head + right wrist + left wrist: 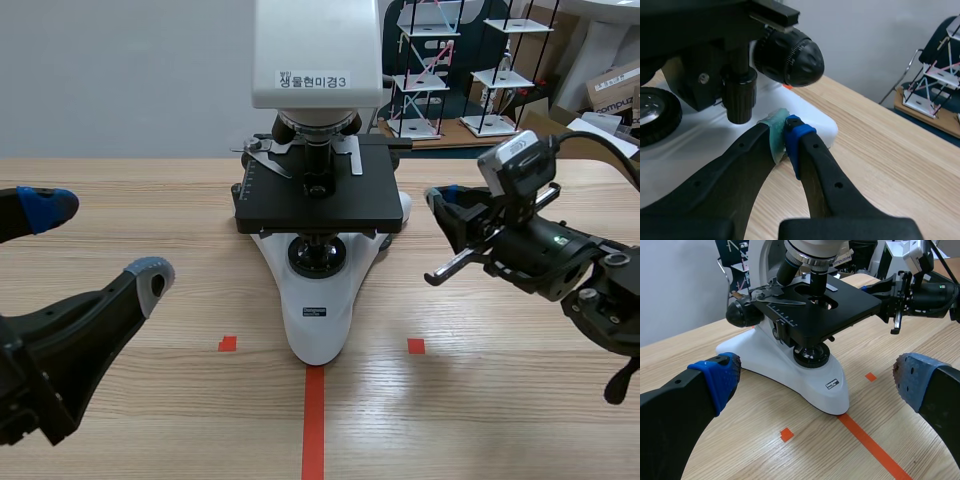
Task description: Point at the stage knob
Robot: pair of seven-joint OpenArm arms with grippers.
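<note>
Right jaws together beside stage knob (740, 100)

Finishes, microscope (320, 185) and table (480, 400).
Glossy white plastic base (316, 320); matt black stage (350, 205); smooth stage knob (740, 97), finely ribbed focus knob (790, 55); pale matt wood-grain table.

The arms (560, 260) are matte black with thick, curved fingers (80, 320). The left hand (98, 242) carries dotted blue pads (722, 375); the right hand (785, 131) has one grey-green pad (776, 131) and one blue, with a silver-grey camera (515, 160) mounted behind it.
</note>
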